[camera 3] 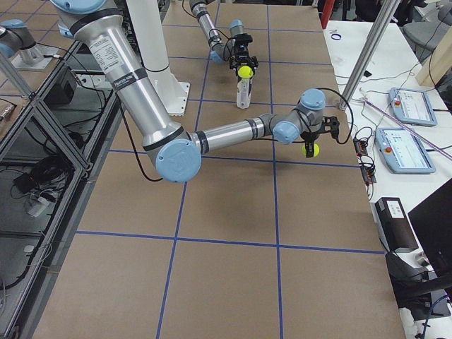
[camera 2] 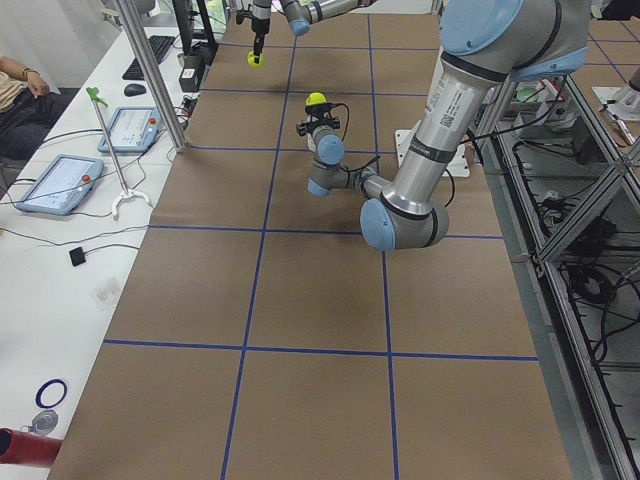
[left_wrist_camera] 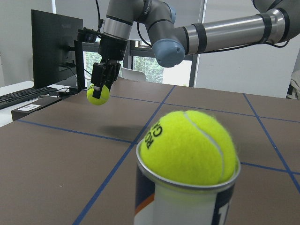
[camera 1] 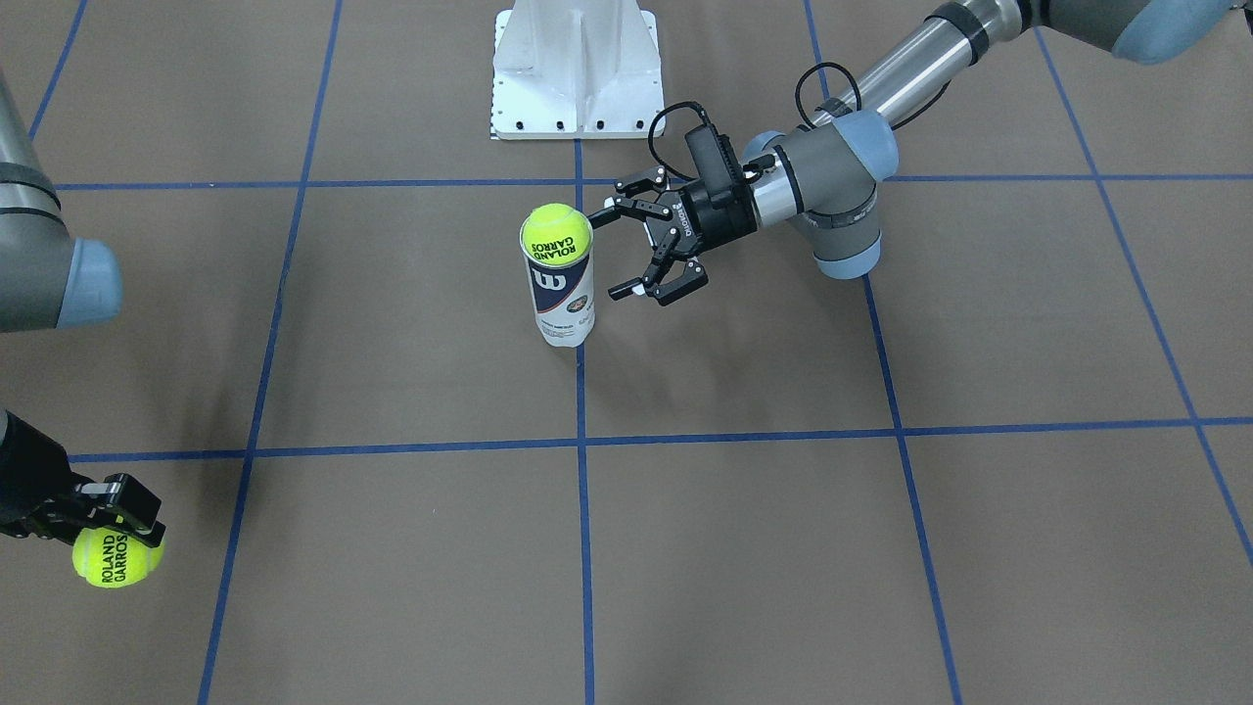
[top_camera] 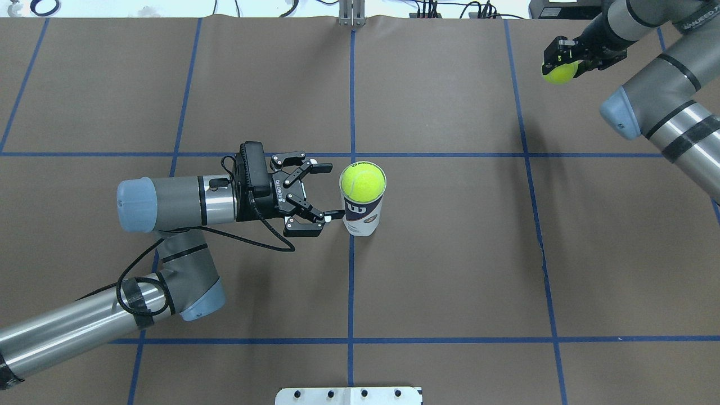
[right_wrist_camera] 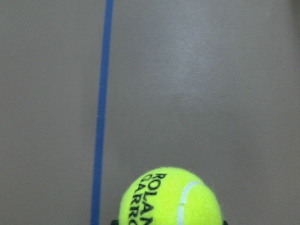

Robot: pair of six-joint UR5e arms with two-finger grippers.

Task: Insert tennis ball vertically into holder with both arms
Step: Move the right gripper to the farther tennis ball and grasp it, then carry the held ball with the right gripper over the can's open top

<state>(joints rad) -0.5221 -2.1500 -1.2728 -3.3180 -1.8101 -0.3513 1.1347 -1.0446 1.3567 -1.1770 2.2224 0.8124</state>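
The holder (top_camera: 363, 216), a clear Wilson can with a navy label, stands upright near the table's middle; it also shows in the front view (camera 1: 563, 299). A yellow tennis ball (top_camera: 363, 182) sits in its mouth, half above the rim (left_wrist_camera: 187, 146). My left gripper (top_camera: 327, 191) is open, its fingers level with the can and just beside it, not touching (camera 1: 619, 247). My right gripper (top_camera: 562, 63) is shut on a second yellow "Roland Garros" tennis ball (camera 1: 116, 556) and holds it above the table's far right corner (right_wrist_camera: 171, 199).
A white metal pedestal base (camera 1: 576, 69) stands at the robot's side of the table. Blue tape lines (top_camera: 352, 281) cross the brown table. Tablets and cables (camera 2: 60, 180) lie on a side bench beyond the far edge.
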